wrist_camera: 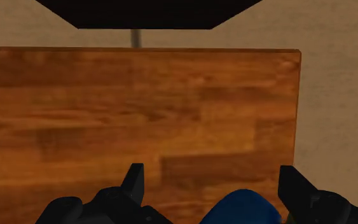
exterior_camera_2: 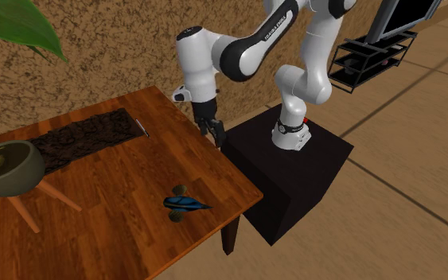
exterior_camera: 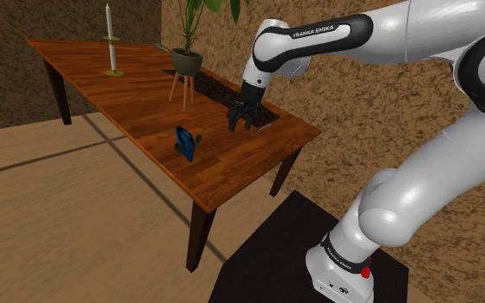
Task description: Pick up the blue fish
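The blue fish [exterior_camera: 186, 144] lies on the wooden table [exterior_camera: 137, 95], near the edge that faces the stand. In the second exterior view the fish [exterior_camera_2: 185, 204] rests close to the table's front corner. My black gripper [exterior_camera: 239, 123] hovers over the table to the fish's right in the shoulder view, beside the end of a dark runner, just clear of the fish. In the second exterior view the gripper [exterior_camera_2: 213, 130] hangs by the table's right edge. The wrist view has the gripper [wrist_camera: 213, 184] open, fingers [wrist_camera: 133, 181] wide apart, with the fish [wrist_camera: 244, 207] low between them, untouched.
A potted plant [exterior_camera: 186, 62] on a small wooden stand and a tall candle [exterior_camera: 110, 39] stand farther along the table. The dark runner [exterior_camera_2: 79, 139] lies along the wall side. The black stand [exterior_camera_2: 294, 171] sits just off the table's end. A rough wall runs behind.
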Available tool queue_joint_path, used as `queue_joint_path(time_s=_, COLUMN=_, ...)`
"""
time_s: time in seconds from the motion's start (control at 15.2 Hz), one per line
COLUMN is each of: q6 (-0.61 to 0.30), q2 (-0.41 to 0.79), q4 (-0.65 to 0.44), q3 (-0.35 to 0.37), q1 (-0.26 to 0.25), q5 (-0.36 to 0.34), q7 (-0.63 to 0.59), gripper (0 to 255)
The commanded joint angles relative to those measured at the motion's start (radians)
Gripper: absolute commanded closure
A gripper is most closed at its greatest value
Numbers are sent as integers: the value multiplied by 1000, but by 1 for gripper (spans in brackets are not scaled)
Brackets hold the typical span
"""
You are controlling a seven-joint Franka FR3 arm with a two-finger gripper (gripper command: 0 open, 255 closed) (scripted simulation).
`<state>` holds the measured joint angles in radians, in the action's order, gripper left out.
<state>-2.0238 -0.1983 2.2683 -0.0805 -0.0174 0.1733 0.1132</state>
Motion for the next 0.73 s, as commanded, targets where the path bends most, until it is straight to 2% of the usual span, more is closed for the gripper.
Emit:
queue_joint_path(time_s=0.0, q6=-41, q2=81, q4=-49, q3=-9, q1=-3, q5=45, q7=13, gripper=0)
queue_joint_path(time_s=0.66, q6=-156, q2=448, q4=-328, q3=-9, q1=17, q5=289, q7=91, gripper=0)
